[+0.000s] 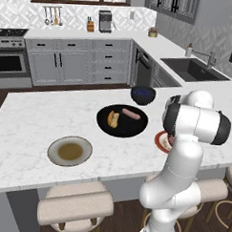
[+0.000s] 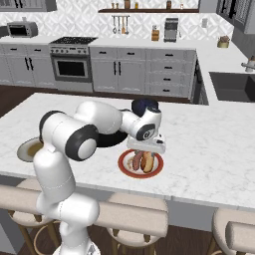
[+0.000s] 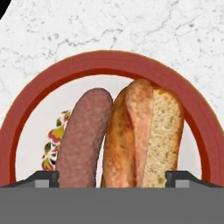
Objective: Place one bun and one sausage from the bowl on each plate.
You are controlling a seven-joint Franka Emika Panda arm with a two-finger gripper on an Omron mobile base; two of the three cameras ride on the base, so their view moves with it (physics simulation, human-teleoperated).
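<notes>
Right under the hand camera lay the red-rimmed plate point(image 3: 109, 61), already carrying a sausage point(image 3: 83, 135) and a bun point(image 3: 144, 131) side by side and touching. The gripper point(image 3: 112, 177) hung just above them with its jaws apart — one dark tip on the outer side of the sausage, the other on the outer side of the bun, nothing clamped between them.

From the left base view, the wide black bowl point(image 1: 122, 120) sat further in on the marble tabletop point(image 1: 36, 114) and held a second bun point(image 1: 113, 118) and a second sausage point(image 1: 131, 113), lying a little apart. The grey-rimmed plate point(image 1: 70, 151) with the olive-brown centre stood bare near the front edge, well apart from the red one. A smaller dark-blue bowl point(image 1: 142, 94) stood behind the black one.

So one plate looked finished and the other was yet to be served. The remaining bun would likely be light and soft, easily crushed — best taken across its narrow middle with a gentle close. The sausage, smooth and round, would probably roll or slip, so a grip square across its mid-length seemed safest.
</notes>
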